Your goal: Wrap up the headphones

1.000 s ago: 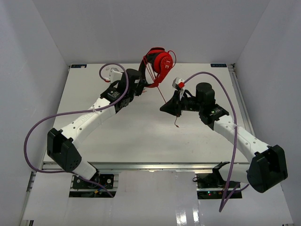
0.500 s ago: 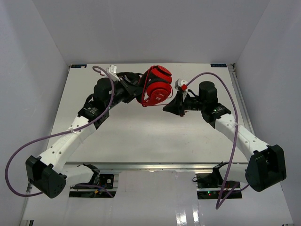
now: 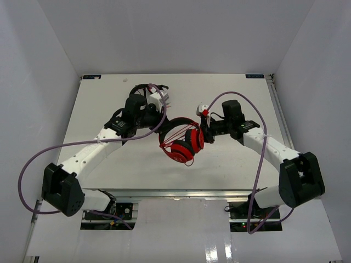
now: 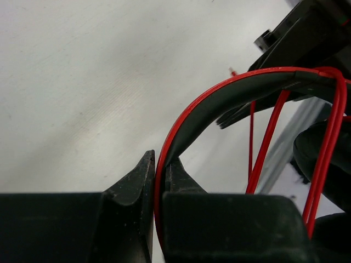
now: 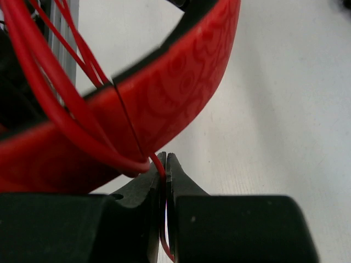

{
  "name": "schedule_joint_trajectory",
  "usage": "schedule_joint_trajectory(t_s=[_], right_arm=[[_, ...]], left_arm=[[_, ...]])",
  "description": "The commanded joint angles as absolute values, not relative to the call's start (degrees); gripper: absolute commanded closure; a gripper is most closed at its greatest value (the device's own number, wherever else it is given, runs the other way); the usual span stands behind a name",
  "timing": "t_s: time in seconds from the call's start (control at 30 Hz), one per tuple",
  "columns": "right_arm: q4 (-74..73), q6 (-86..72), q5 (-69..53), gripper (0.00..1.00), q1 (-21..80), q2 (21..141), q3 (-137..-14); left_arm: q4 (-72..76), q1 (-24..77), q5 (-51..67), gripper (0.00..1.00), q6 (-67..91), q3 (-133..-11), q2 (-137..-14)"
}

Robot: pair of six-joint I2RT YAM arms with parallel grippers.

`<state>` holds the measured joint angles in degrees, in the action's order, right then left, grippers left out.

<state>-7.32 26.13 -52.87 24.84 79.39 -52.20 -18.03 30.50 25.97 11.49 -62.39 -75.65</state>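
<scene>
The red headphones (image 3: pixel 182 144) hang above the table's middle, held between both arms, with the thin red cable (image 3: pixel 174 131) looped several times across the headband. My left gripper (image 3: pixel 163 127) is shut on the headband; in the left wrist view (image 4: pixel 159 162) the black-lined band (image 4: pixel 219 98) rises from between its fingers, with cable strands (image 4: pixel 266 145) beside it. My right gripper (image 3: pixel 204 131) is at the headphones' right side. In the right wrist view (image 5: pixel 165 160) it is shut on the cable, right under the patterned red headband (image 5: pixel 181 82).
The white table (image 3: pixel 109 164) is boxed in by white walls at left, back and right. Purple arm hoses (image 3: pixel 33 164) loop over the near left and the right (image 3: pixel 258 170). A metal rail (image 3: pixel 175 193) runs along the near edge.
The headphones have come from the far middle down toward the table's middle, carried by my left gripper. My right gripper has closed in on their right side, holding the cable.
</scene>
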Motion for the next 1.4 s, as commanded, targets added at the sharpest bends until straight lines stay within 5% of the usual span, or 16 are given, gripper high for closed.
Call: schedule_joint_trajectory(t_s=[0.0,0.43,1.0,1.2,1.3,1.33,1.37], right_arm=[[-8.7,31.1,-50.1,0.92,23.5,83.7,-51.2],[-12.5,37.3,-48.2,0.92,23.3,97.0,-54.1],[-19.0,33.6,-34.9,0.81,22.7,103.2,-61.4],[-19.4,32.7,-32.5,0.67,20.7,98.3,-60.6],[-21.1,32.5,-33.3,0.57,18.9,93.1,-60.4],[-21.6,32.6,-33.5,0.55,18.5,91.7,-60.0],[-22.5,33.0,-34.2,0.49,18.3,89.7,-59.6]], left_arm=[[-20.1,30.7,24.7,1.00,-4.9,-61.5,-79.7],[1.5,33.2,1.5,1.00,-11.6,-56.0,-89.6],[2.2,33.4,5.8,1.00,-20.5,-54.6,-99.6],[3.2,33.4,4.5,1.00,-19.1,-54.7,-100.5],[2.1,33.4,4.6,0.81,-17.8,-55.6,-100.3],[0.6,33.4,4.8,0.69,-17.5,-56.1,-100.3],[-1.0,33.4,5.2,0.46,-17.0,-56.9,-100.3]])
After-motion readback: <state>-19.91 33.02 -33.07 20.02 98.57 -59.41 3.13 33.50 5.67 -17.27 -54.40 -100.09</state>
